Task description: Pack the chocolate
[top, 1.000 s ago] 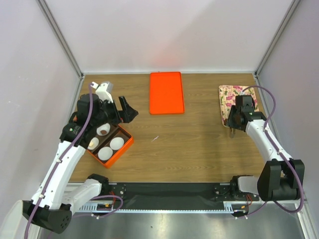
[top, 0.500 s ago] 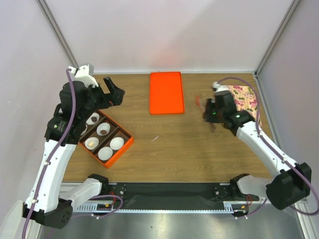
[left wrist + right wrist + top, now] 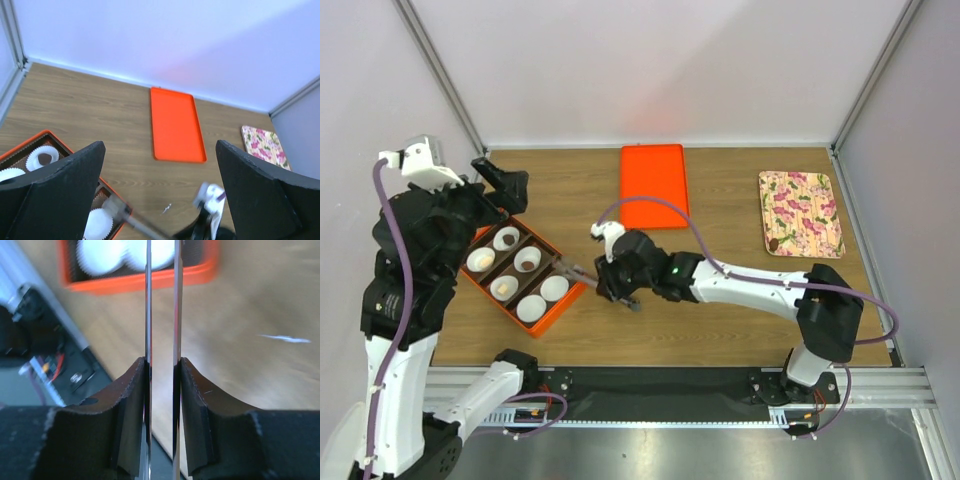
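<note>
The right hand [image 3: 612,280] is clamped shut on thin metal tweezers [image 3: 578,270], whose tips reach the near rim of the orange compartmented box [image 3: 565,307]. Load at the tips: cannot tell.

Dark and tan chocolate lumps [image 3: 527,262] sit in four white paper cups [image 3: 555,288]; two cups are empty. One dark lump appears to lie on the floral-patterned plate [image 3: 805,200].

Recommended: centre the tips over an empty cup, descend slowly, then ease the squeeze.

The left hand [image 3: 500,185] is spread wide and empty.

Only the right wrist view shows the pads pinching the blades; only the top view shows which cups are filled.

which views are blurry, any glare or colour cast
Right wrist view: orange box and white cups smeared, only the tweezers crisp. Left wrist view: right arm at the bottom blurred. Top view: sharp except for the blurred tweezers, with a faint red tint on the back wall above the orange tray.
</note>
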